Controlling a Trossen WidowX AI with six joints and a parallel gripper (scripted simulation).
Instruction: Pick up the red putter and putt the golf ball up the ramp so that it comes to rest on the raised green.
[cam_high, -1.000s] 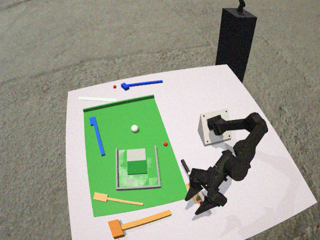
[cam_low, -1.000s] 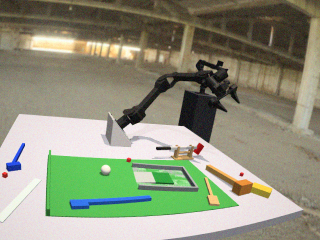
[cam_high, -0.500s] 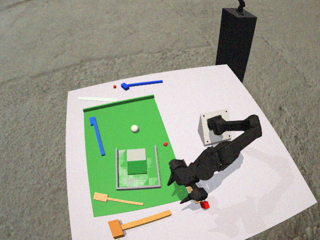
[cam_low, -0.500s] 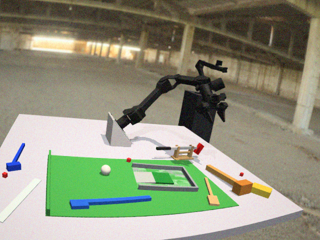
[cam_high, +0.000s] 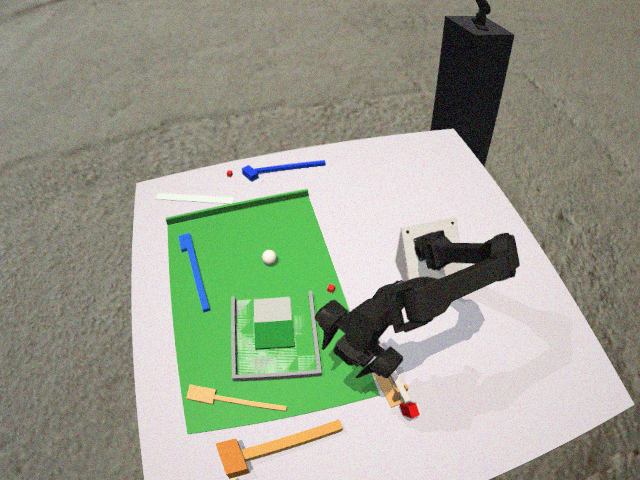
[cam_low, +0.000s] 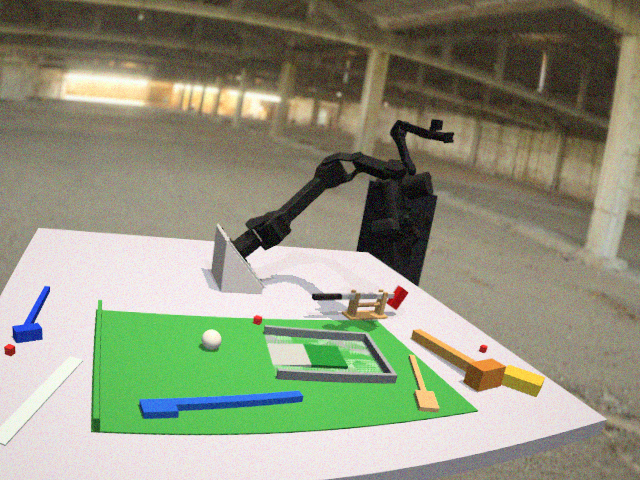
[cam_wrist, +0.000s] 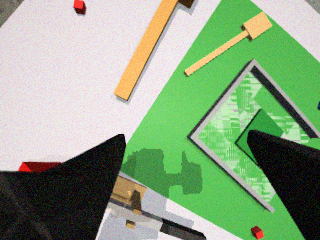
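Observation:
The putter has a red head (cam_high: 409, 409) (cam_low: 398, 298) (cam_wrist: 37, 166) and a black grip (cam_low: 326, 296) (cam_wrist: 183, 230). It rests across a small wooden stand (cam_high: 385, 390) (cam_low: 361, 314) beside the mat; the arm hides its grip in the top view. My gripper (cam_high: 341, 361) (cam_wrist: 185, 137) is open and empty, above the mat's edge near the stand; it blends into the black pedestal in the exterior view. The white ball (cam_high: 268, 257) (cam_low: 211, 339) lies on the green mat (cam_high: 232, 222) (cam_low: 155, 372). The pale ramp (cam_high: 272, 310) (cam_low: 289, 354) adjoins a dark green square (cam_high: 274, 334) (cam_low: 326, 356) inside grey walls.
A blue club (cam_high: 197, 273) (cam_low: 237, 400) and a small tan mallet (cam_high: 201, 394) (cam_low: 427, 400) lie on the mat. An orange mallet (cam_high: 231, 457) (cam_low: 484, 374) and a second blue club (cam_high: 289, 166) (cam_low: 27, 332) lie off it. A red cube (cam_high: 330, 287) (cam_low: 257, 319) (cam_wrist: 257, 232) sits near the walls.

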